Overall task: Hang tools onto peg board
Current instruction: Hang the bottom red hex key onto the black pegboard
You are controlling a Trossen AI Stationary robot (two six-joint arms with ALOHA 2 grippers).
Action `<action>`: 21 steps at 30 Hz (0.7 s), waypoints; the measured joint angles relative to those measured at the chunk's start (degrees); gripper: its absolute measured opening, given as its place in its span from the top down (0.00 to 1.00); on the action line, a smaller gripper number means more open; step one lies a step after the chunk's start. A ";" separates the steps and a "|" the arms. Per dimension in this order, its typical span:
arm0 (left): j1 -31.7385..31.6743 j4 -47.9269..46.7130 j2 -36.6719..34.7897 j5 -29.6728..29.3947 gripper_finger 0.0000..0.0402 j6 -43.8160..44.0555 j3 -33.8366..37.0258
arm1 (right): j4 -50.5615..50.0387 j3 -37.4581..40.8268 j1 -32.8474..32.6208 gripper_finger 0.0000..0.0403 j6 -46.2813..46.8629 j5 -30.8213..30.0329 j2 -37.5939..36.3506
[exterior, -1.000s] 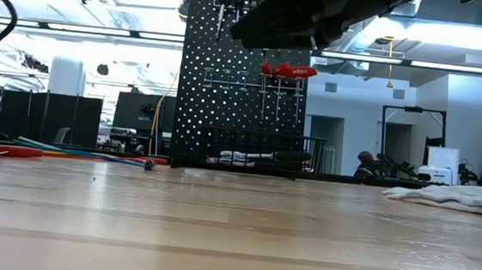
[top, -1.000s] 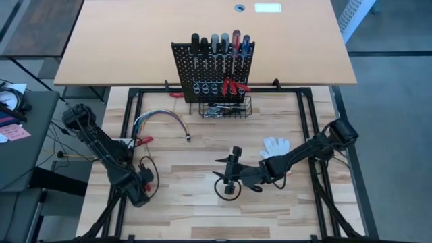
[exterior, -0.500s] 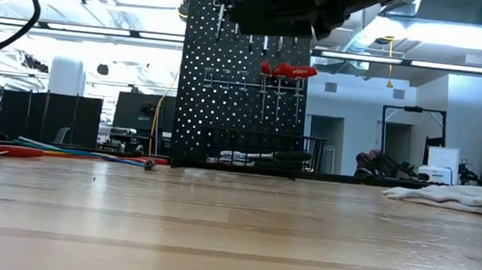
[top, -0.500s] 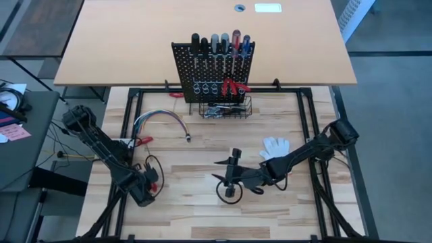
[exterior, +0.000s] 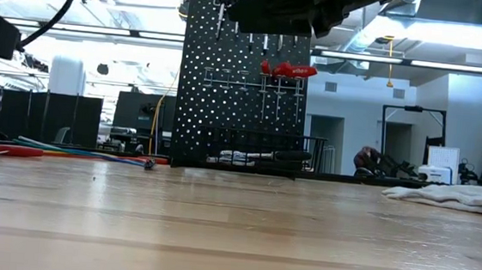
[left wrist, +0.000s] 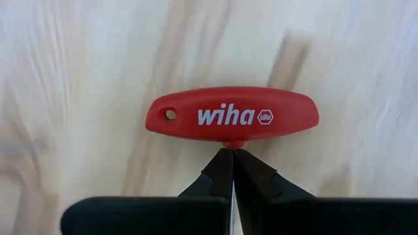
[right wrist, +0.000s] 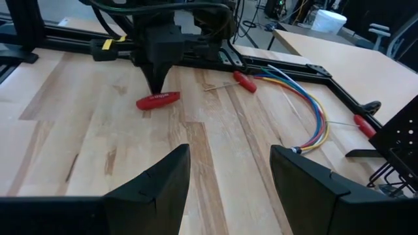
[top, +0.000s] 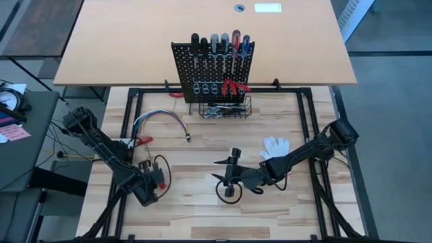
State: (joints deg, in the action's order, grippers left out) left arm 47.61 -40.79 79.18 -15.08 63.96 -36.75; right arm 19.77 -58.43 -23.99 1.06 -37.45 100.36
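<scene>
My left gripper (top: 154, 178) is over the table's near left part, shut on a red T-handled tool (left wrist: 232, 116), which also shows in the right wrist view (right wrist: 157, 100). My right gripper (right wrist: 228, 176) hovers open above the table's middle (top: 229, 181), holding nothing. The black peg board (top: 212, 67) stands at the far edge. Screwdrivers (top: 219, 44) stand in its top row and red T-handled tools hang lower on its face. Its wire basket (top: 226, 108) holds metal tools. My left gripper pinches the tool between its two fingers at the short neck (left wrist: 233, 145) under the middle of the red handle. The fingers hide the shaft. They point down from above. The handle hangs level below them, close over the table; whether it touches the wood, I cannot tell.
A bundle of coloured cables (top: 162, 121) and a red-handled screwdriver (top: 143, 140) lie at the left, and a white glove (top: 275, 146) lies at the right. Another red-handled tool (top: 175, 95) lies beside the board's left foot. A black frame rail (top: 125, 135) borders the table.
My left gripper has carried the red T-handled tool a short way toward the table's right edge, staying shut on it and pointing down.
</scene>
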 joint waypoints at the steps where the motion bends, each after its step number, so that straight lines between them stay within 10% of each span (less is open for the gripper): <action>1: -0.04 0.19 -0.04 -0.49 1.00 -0.60 -0.07 | 0.00 0.00 0.02 0.46 0.00 0.00 0.00; 12: -2.87 1.76 -0.17 -5.53 1.00 -5.72 -0.17 | 0.01 0.00 0.00 0.46 0.00 0.00 0.00; 21: -7.21 11.98 -0.24 -23.53 1.00 -13.31 -0.26 | 0.23 0.00 0.23 0.46 3.64 0.07 0.16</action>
State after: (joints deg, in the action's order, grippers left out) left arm 40.41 -28.81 78.94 -38.61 50.65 -37.01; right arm 20.00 -58.43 -23.76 4.70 -37.39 100.52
